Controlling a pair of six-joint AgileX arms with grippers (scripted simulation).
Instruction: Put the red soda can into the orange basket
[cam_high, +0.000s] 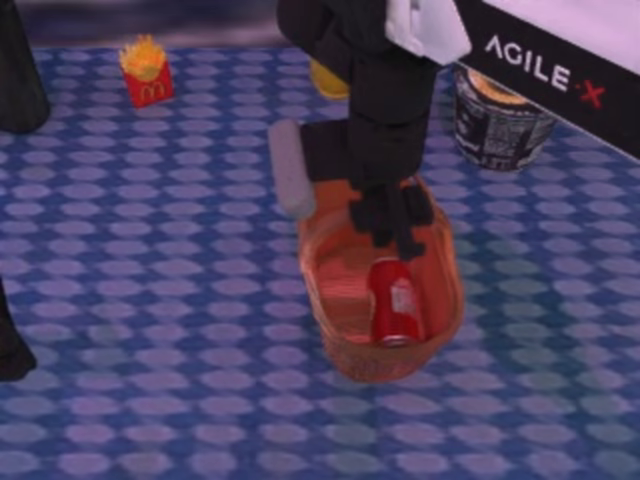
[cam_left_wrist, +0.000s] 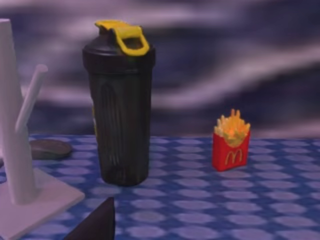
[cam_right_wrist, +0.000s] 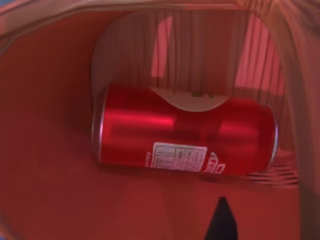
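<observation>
The red soda can (cam_high: 395, 303) is lying on its side inside the orange basket (cam_high: 340, 340) at centre frame, the right hand (cam_high: 392, 222) is hovering just above it, fingers spread and holding nothing, while the left arm is sitting parked at the left edge.

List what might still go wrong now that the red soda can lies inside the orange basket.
1. The right gripper hangs low over the oval orange woven basket, close to its rim; lifting carelessly may snag it and drag the basket.
2. The small red cylindrical soda can lies on its side on the basket floor, so a bump could roll it.
3. The black cup-noodle tub stands near the right arm; a wide retreat might clip it.
</observation>
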